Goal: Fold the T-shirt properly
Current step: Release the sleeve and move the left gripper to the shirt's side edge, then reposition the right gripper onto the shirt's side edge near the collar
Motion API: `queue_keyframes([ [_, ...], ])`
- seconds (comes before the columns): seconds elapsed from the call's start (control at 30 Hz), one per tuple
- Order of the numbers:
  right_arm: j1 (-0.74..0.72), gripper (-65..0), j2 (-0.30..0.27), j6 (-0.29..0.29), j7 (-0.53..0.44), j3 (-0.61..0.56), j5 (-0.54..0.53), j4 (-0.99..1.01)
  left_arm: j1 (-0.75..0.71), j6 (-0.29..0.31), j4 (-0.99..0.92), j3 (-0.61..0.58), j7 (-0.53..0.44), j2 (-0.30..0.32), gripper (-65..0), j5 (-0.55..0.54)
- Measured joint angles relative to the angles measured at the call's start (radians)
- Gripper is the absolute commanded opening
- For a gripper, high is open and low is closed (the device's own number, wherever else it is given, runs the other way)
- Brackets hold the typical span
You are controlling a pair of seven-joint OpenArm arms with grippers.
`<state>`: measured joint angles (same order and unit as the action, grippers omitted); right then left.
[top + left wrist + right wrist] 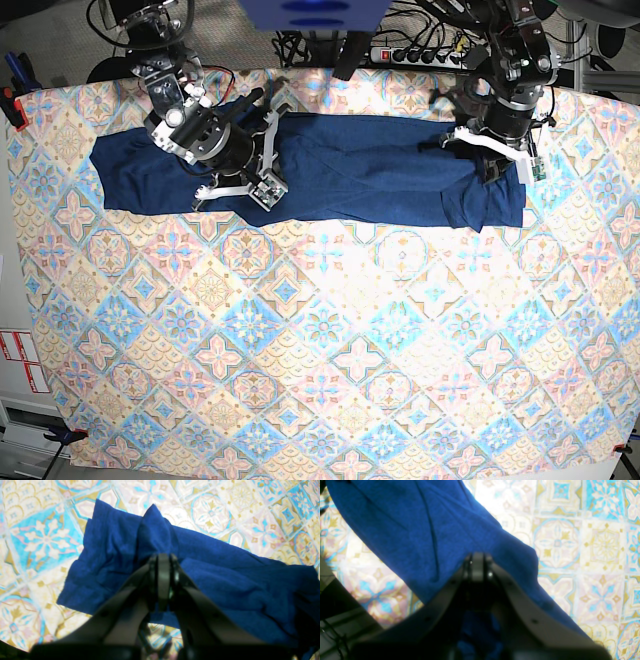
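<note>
The T-shirt (350, 170), plain dark navy, lies stretched sideways across the far part of the patterned table. My left gripper (163, 558) is shut on a pinched peak of the T-shirt (225, 580); in the base view this left gripper (490, 165) is at the cloth's right end. My right gripper (476, 558) is shut on a fold of the T-shirt (415, 530), which drapes away up and to the left. In the base view the right gripper (262, 190) sits at the shirt's near edge, left of its middle.
A tablecloth (320, 350) with blue and yellow tile patterns covers the whole table. Cables and a power strip (430, 55) lie behind the far edge. The table's far edge (335, 600) shows in the right wrist view.
</note>
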<state>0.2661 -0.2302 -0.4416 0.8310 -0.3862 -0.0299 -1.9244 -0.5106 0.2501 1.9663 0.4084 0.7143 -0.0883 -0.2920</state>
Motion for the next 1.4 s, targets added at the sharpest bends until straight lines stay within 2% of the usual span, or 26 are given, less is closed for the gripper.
queue_keyframes([
  [0.07,0.0,-64.7,0.0,0.0,0.002,0.0,0.0,0.0,-0.002,-0.005,-0.037,0.002,0.006,0.0,-61.1,0.003],
  [0.23,0.0,-64.7,0.0,0.0,0.002,0.0,0.0,0.0,-0.005,-0.007,-0.044,0.002,0.007,0.0,-44.0,0.003],
  [0.33,-0.001,-64.7,0.0,0.0,0.001,0.0,0.0,0.0,0.0,0.001,-0.042,0.047,0.007,0.0,-36.1,-0.002],
  [0.43,0.0,-64.7,0.0,0.0,0.002,0.0,0.0,0.0,0.004,-0.008,-0.042,0.106,0.007,-0.002,-31.6,-0.011],
  [0.73,0.0,-64.8,0.0,0.0,0.0,0.006,0.0,0.0,0.044,-0.005,-0.042,0.213,0.009,-0.001,-30.9,-0.013],
  [0.93,-0.003,-64.8,0.0,-0.001,0.0,0.007,0.0,0.0,0.082,0.001,-0.081,0.209,0.008,0.069,-30.9,-0.014],
  [1.07,-0.031,-64.8,0.008,0.001,-0.008,0.027,-0.003,0.001,0.09,0.007,-0.091,0.209,0.108,0.111,-30.9,-0.015],
  [1.17,-0.032,-64.8,0.005,0.003,0.012,0.029,0.0,0.003,0.093,-0.003,-0.091,0.215,0.15,0.139,-30.9,-0.056],
  [1.27,-0.037,-64.8,0.009,-0.002,0.003,0.029,-0.003,0.006,0.095,0.008,-0.091,0.213,0.174,0.186,-30.9,-0.144],
  [1.4,-0.039,-64.8,0.008,0.0,0.004,0.028,-0.003,0.006,0.097,0.001,-0.091,0.213,0.259,0.235,-30.9,-0.248],
])
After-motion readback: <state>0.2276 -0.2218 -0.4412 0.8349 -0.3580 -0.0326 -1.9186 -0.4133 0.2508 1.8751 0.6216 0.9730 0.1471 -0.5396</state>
